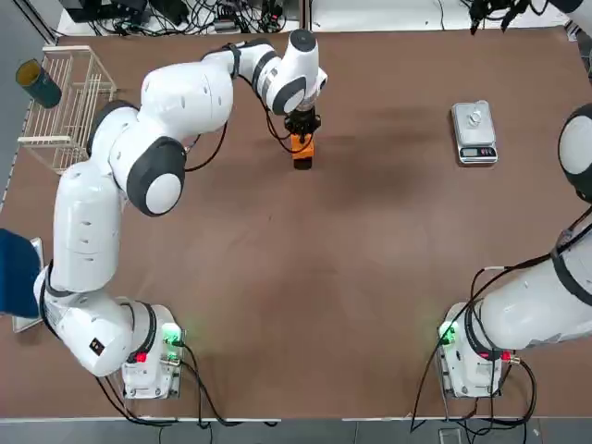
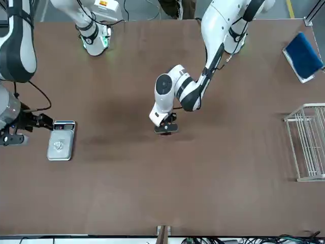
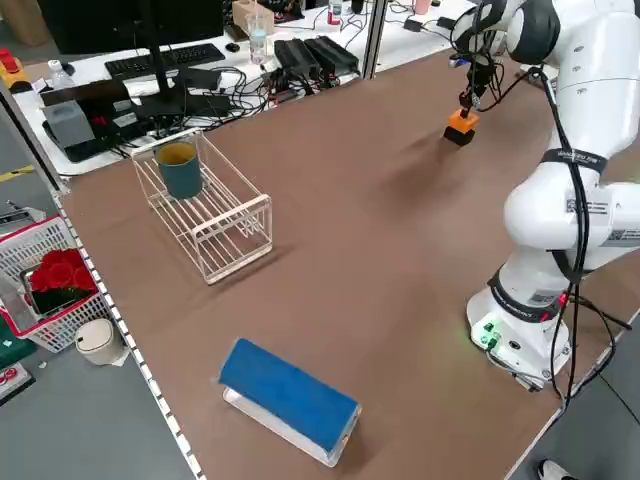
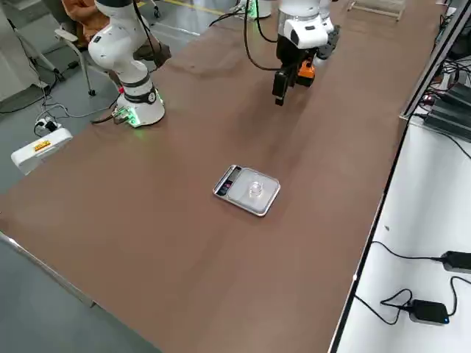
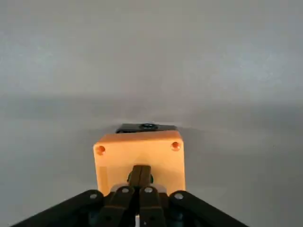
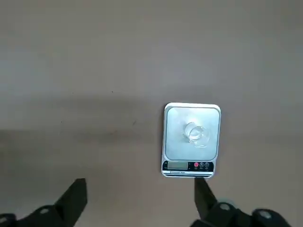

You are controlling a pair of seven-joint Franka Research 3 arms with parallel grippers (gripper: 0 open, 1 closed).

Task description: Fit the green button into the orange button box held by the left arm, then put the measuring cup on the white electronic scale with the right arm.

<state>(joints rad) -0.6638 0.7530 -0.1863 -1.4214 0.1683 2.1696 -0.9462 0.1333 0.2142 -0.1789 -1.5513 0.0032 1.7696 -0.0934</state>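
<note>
Two arms work at one brown surface (image 1: 351, 259). The left fingers (image 5: 139, 189) are shut tight on the box (image 5: 139, 151), which sits right at their tips and hangs above the surface. The box is a small bright orange cube with two little round holes near its far corners. A dark flat bit peeks out just behind it, and I cannot tell what that is. The green button cannot be seen.

The right fingers (image 6: 137, 198) are spread wide and hold nothing. They hang above the surface, and the scale (image 6: 191, 139) lies past them, closer to one finger (image 6: 203, 194) than the other, not touching either. The scale is a flat silver-white plate with a thin strip of display and buttons at the end nearest the fingers. The cup (image 6: 196, 134) stands in the middle of that plate. It is tiny and clear, almost without colour.
</note>
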